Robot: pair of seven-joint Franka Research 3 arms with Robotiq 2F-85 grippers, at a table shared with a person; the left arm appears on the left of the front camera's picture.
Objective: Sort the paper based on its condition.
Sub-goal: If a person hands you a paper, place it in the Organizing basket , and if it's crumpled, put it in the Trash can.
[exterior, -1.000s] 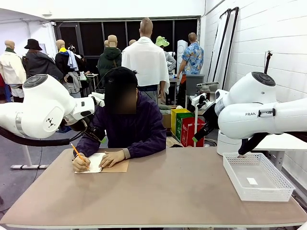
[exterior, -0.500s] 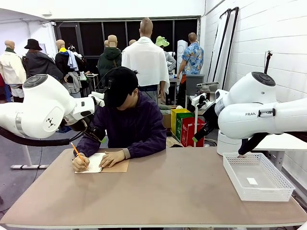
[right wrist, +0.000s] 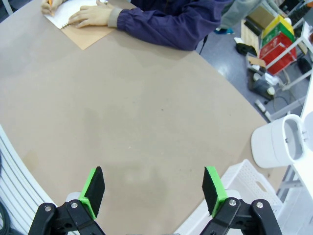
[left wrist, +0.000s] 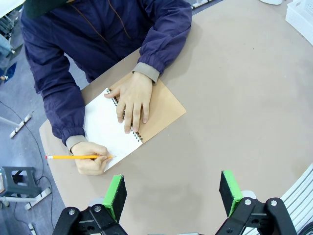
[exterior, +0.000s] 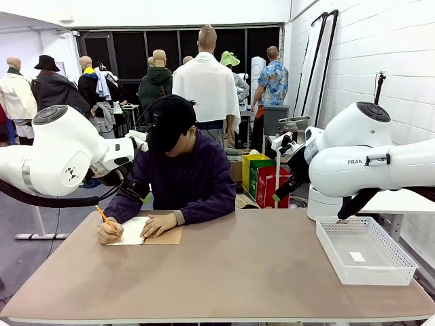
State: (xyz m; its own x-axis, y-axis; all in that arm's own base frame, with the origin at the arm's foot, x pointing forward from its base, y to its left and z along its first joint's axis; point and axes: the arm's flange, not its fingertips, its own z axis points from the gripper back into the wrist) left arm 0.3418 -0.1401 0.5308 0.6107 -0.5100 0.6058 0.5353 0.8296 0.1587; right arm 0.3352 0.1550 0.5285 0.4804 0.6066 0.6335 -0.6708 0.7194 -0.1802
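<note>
Holding one small white slip [exterior: 357,257], mesh basket [exterior: 380,276]

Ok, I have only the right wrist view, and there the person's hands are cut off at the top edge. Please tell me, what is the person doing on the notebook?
Observer: In the left wrist view, the person's hand is holding a yellow pencil with its tip on the white page of the open spiral notebook.
Operator: Thank you. I see just one corner of the basket. Is something lying inside it?
Observer: Yes. The front view shows one small white slip lying flat on the floor of the white mesh basket.
</note>
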